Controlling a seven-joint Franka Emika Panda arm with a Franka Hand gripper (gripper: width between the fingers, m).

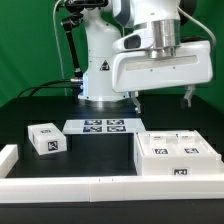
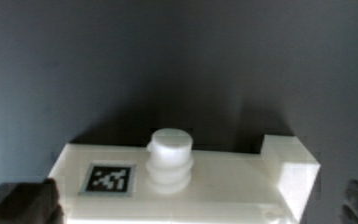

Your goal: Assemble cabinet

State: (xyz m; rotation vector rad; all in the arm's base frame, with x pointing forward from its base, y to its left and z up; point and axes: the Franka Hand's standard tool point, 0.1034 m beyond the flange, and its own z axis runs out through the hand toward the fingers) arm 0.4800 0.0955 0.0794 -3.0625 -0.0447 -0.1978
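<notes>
**Panda arm leaning forward, jaws spread wide**

So the arm (image 1: 97, 40) comes up off its white base (image 1: 100, 88) at the back, folds over at the top and drops toward the camera. That puts the big white wrist housing (image 1: 165, 62) across the exterior view's upper right. It sits pretty level, with the jaws pointing straight down and hanging clear of the surface. The two dark fingertips (image 1: 137, 101) are far apart, one toward the exterior view's left and one toward its right. Wrist view agrees: just the fingertips (image 2: 23, 204) peeking in at opposite sides, well apart, not clamped on anything.
</notes>
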